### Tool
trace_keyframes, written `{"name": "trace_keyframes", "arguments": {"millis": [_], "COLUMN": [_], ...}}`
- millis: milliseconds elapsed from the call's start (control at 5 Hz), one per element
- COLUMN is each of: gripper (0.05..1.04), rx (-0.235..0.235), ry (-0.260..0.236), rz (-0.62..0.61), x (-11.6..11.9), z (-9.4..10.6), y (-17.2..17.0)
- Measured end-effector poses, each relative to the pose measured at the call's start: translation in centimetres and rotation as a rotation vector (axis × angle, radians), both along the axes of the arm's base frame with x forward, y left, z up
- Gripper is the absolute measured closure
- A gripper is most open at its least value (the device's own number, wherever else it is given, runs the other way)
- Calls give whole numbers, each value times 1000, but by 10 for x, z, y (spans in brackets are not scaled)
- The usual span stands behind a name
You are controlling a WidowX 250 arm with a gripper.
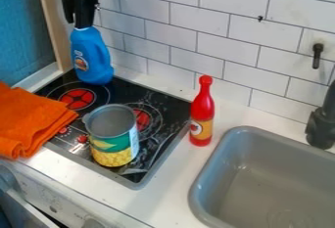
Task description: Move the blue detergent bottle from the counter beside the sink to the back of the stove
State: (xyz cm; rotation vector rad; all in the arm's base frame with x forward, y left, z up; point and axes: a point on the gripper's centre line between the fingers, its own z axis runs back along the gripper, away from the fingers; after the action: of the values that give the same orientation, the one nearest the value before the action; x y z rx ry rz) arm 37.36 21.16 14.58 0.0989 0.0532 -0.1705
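Note:
The black gripper [82, 23] hangs at the upper left, shut on the top of a blue bottle [94, 58]. The bottle is nearly upright over the back left corner of the black stove top [167, 107]; whether its base rests there, I cannot tell. Nearer the front of the stove stands an open can [113, 144] with a green and yellow label. A red bottle [203, 112] with a yellow label is upright on the white counter, just right of the stove.
Folded orange cloth [29, 122] lies over the stove's left edge. At the lower right is a grey sink [245, 173], with a black faucet [322, 126] beside it. A white tiled wall [196, 14] runs behind the counter.

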Motion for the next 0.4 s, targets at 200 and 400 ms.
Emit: {"name": "trace_keyframes", "arguments": {"millis": [200, 400], "gripper": [593, 275], "rx": [-19, -59], "ry": [17, 26], "rz": [1, -8], "x": [0, -1], "z": [0, -2], "y": [1, -4]}}
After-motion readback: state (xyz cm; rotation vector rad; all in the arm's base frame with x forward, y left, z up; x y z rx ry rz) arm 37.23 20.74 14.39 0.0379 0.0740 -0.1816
